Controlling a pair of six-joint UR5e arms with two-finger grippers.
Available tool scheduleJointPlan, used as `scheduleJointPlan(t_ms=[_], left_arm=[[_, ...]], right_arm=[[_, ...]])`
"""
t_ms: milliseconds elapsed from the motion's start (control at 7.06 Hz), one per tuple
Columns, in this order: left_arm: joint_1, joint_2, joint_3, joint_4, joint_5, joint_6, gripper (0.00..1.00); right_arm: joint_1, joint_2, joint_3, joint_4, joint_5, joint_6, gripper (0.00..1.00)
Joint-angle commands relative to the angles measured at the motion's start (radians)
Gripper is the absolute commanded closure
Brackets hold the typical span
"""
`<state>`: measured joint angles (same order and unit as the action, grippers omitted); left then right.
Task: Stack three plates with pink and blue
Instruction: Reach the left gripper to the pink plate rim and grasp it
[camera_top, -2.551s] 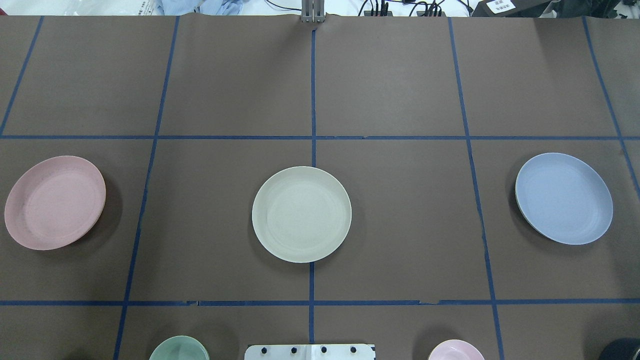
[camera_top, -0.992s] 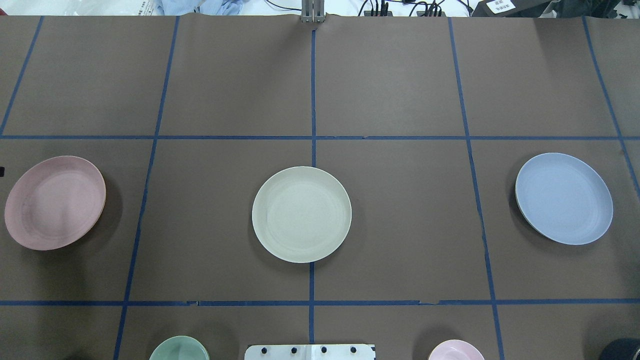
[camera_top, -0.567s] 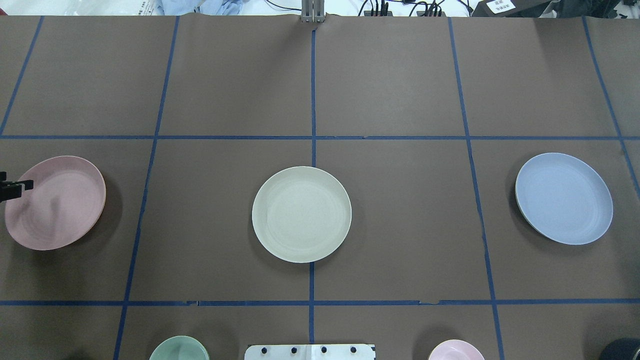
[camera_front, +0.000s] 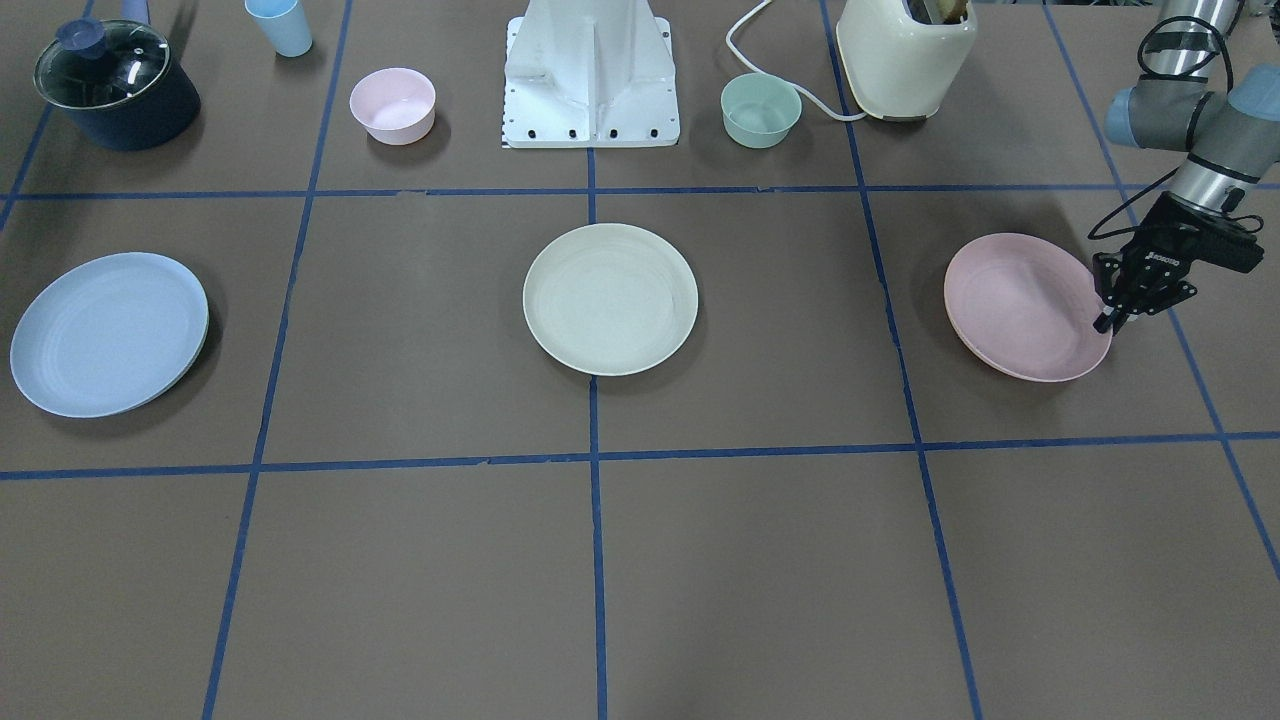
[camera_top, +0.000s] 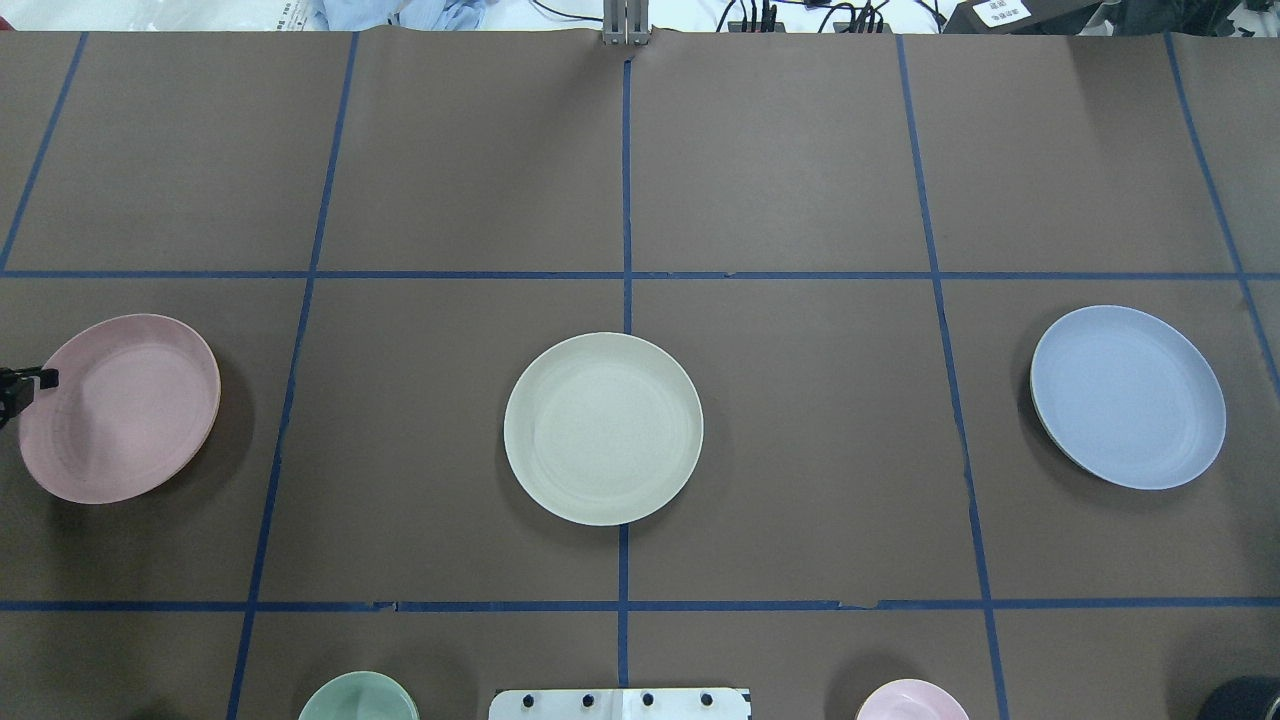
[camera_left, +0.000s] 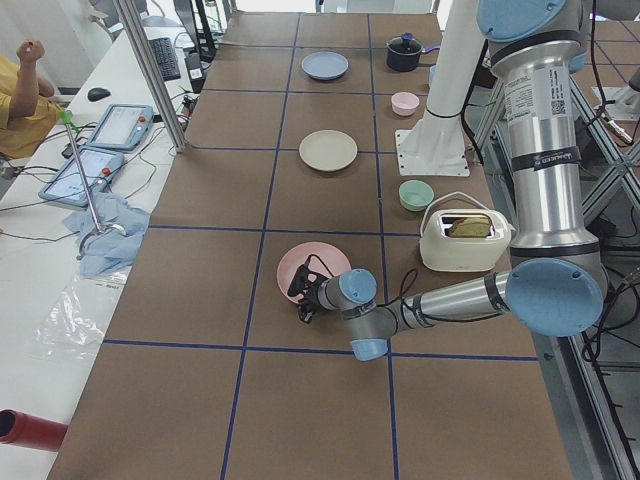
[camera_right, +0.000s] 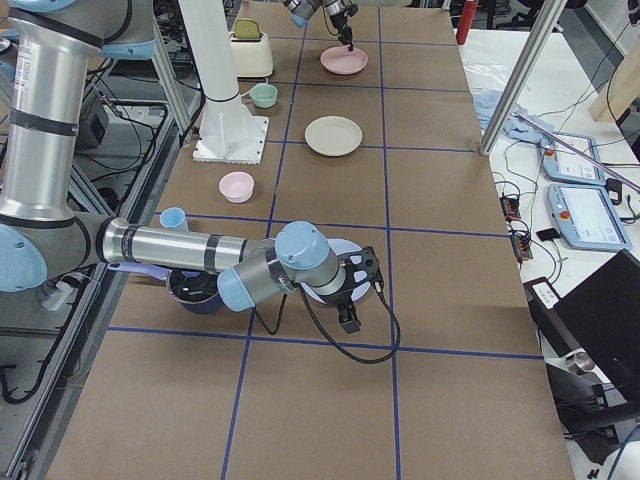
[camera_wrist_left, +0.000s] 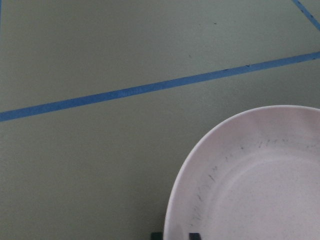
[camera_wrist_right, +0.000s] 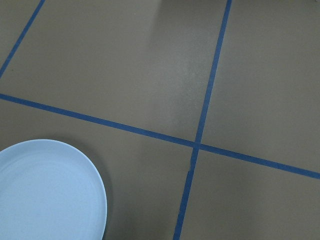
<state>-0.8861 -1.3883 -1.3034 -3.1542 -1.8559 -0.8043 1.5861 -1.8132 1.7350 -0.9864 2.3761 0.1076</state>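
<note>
Three plates lie in a row. The cream-white plate (camera_top: 603, 428) is in the middle, the light blue plate (camera_top: 1128, 396) on the right and the pale pink plate (camera_top: 120, 408) on the left. My left gripper (camera_top: 20, 388) is at the pink plate's outer rim, also in the front view (camera_front: 1108, 320). In the left wrist view its fingertips (camera_wrist_left: 194, 235) straddle the pink rim (camera_wrist_left: 172, 215), shut on it. My right gripper (camera_right: 348, 322) shows only in the right side view, near the blue plate (camera_wrist_right: 45, 190); it is open.
Along the robot's side stand a small pink bowl (camera_front: 392, 104), a green bowl (camera_front: 761, 109), a cream toaster (camera_front: 905, 55), a dark lidded pot (camera_front: 115, 83), a blue cup (camera_front: 279, 25) and the white robot base (camera_front: 592, 75).
My left gripper has come in from the left edge to the pink plate's rim. The pink plate has shifted slightly right and its shadow has widened. The other plates have not moved.
</note>
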Motion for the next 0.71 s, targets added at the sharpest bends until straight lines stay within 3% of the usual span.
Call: scheduleJointPlan(t_ms=[0,142,283,567], left_arm=[[-0.001,-0.009,-0.026,-0.009,-0.066,-0.001,1.0],[-0.013,-0.005,-0.096,0.009,-0.188,-0.001,1.0],[-0.046,-0.009,-0.161,0.057,-0.23,-0.003,1.0],[-0.051,-0.049,-0.424,0.383,-0.223,-0.029,1.0]], right_arm=[[0.0,0.0,0.0,0.0,0.0,0.001,0.0],[0.0,0.0,0.0,0.0,0.002,0.001,0.0],[0.0,-0.002,0.0,0.0,0.003,0.001,0.0],[0.0,-0.003,0.0,0.0,0.002,0.001,0.0]])
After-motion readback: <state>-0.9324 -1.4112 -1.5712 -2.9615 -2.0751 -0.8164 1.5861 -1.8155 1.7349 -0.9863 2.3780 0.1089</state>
